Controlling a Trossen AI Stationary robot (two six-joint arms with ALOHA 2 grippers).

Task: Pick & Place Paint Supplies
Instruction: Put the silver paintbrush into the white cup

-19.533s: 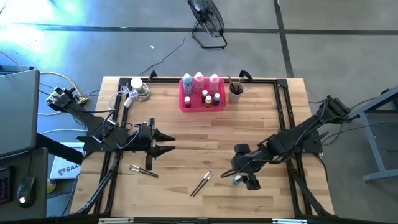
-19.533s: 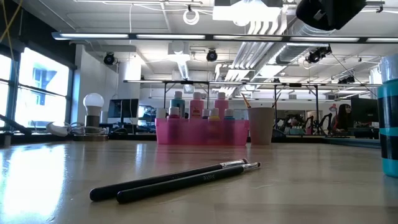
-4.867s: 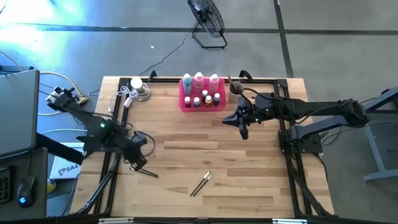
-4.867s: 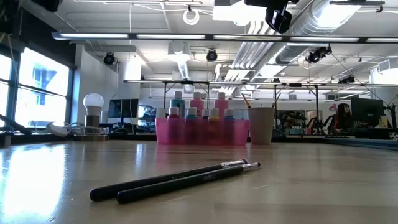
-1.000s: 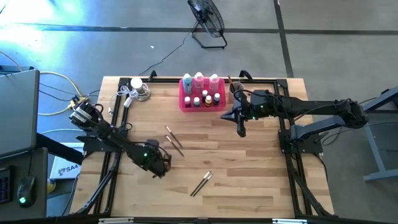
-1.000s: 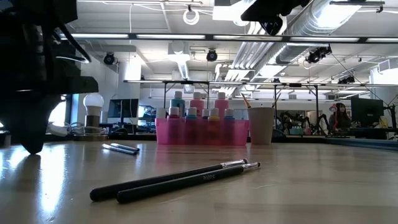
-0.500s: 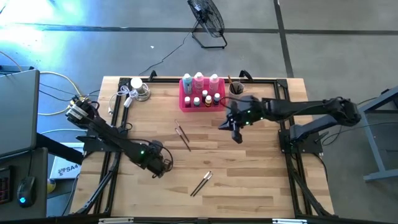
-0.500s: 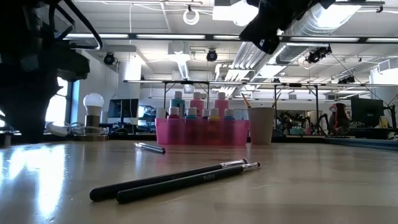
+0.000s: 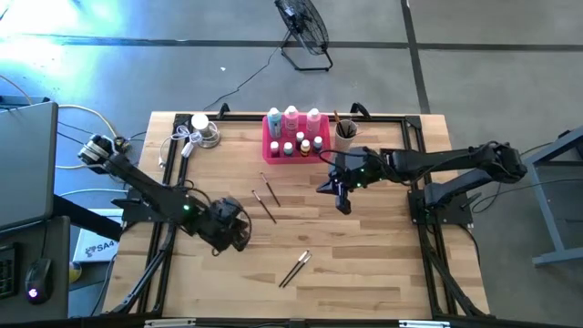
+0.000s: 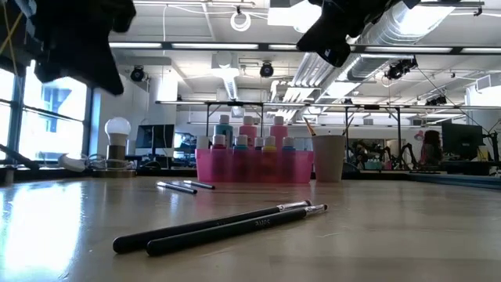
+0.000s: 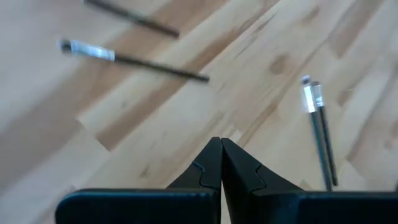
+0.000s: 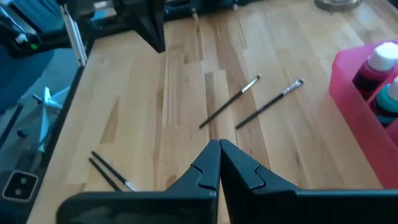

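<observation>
Bottles [image 9: 293,133] already stand in pink tray [image 9: 271,153], some brushes in cup [image 9: 345,133]. Four brushes left loose on surface [image 9: 383,273].

Pair of brushes [image 9: 265,199] between both end effectors, long axes diagonal, roughly parallel. Second pair [image 9: 295,269] lies beyond left end effector [image 9: 235,237], side by side, ferrules toward tray side.

Left end effector fully closed, empty. Right end effector [image 9: 341,202] likewise closed, empty, near tray.

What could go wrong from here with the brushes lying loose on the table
1. The two brushes near the pink tray lie close together; the shut right hand might nudge one while reaching for the other.
2. The brush pair near the front edge lies side by side, touching, so a pinch may lift both or roll one away.
</observation>
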